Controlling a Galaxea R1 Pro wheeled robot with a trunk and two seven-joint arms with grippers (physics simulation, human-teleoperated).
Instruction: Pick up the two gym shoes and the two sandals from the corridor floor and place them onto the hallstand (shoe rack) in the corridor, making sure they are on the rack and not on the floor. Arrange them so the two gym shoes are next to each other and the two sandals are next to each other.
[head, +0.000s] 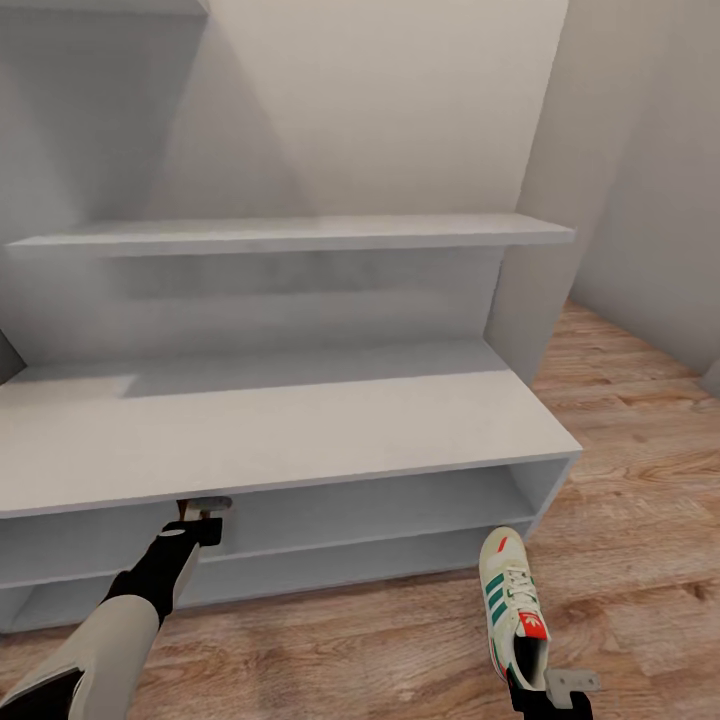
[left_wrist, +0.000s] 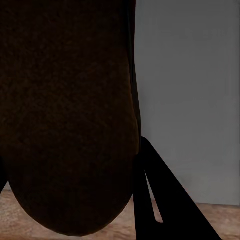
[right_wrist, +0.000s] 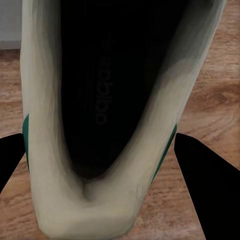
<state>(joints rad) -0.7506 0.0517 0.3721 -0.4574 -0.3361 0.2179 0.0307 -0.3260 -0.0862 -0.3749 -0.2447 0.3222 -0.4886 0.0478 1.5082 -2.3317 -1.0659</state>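
Right gripper (head: 545, 690) clamped on a gym shoe (head: 513, 608) by its heel, toe toward the hallstand (head: 300, 430), near the bench's right front corner, above the corridor floor (head: 640, 520). Left gripper (head: 205, 512) at the bench's front edge, gripping a dark brown sandal (left_wrist: 70, 120).

Bare hallstand (head: 300, 430); wood-plank floor (head: 640, 520)

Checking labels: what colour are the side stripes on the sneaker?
Green stripes on the white sneaker, clearest in the head view.

Home corridor, pale hallstand (head: 300, 430), wood-plank floor (head: 640, 480)
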